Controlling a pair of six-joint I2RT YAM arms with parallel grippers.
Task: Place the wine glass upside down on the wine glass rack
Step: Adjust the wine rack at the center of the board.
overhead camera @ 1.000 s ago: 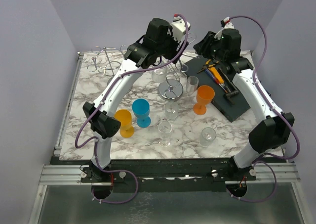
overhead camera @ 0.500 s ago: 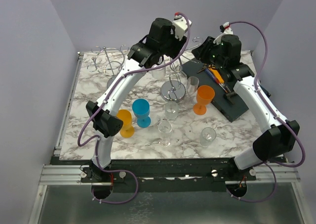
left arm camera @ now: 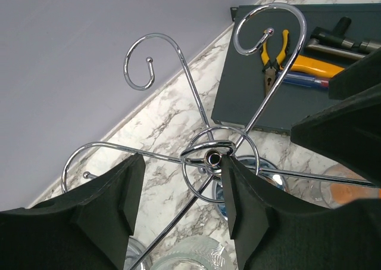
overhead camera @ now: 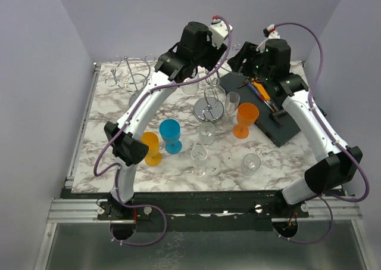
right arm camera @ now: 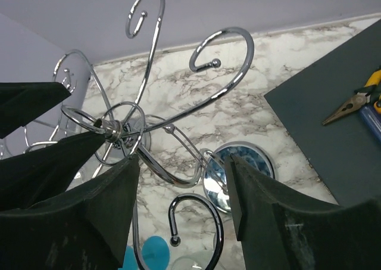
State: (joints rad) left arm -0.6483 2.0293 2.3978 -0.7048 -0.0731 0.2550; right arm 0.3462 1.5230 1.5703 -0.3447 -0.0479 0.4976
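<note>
1. Top external view: no glass shows on the wine glass rack (overhead camera: 208, 108). The candidates stand upright on the desk (overhead camera: 107, 121). A clear wine glass (overhead camera: 206, 133) is just in front of the rack's base and an orange glass (overhead camera: 246, 118) is near it. Cannot tell which is meant.
2. Rack: chrome, upright, mid-desk. The hooks seen from both wrists are bare.
3. Left claw (left arm camera: 181, 189): jaws apart, straddling the rack's top hub, gripping nothing.
4. Right claw (right arm camera: 183, 189): jaws apart among the curled hooks, empty.
5. Step, my reading: no pick-up begun.
6. Next move calls for rising clear of the wires without snagging. Then drop to a glass, pinch its stem, invert it, and slide the stem into a hook so the foot catches.
</note>
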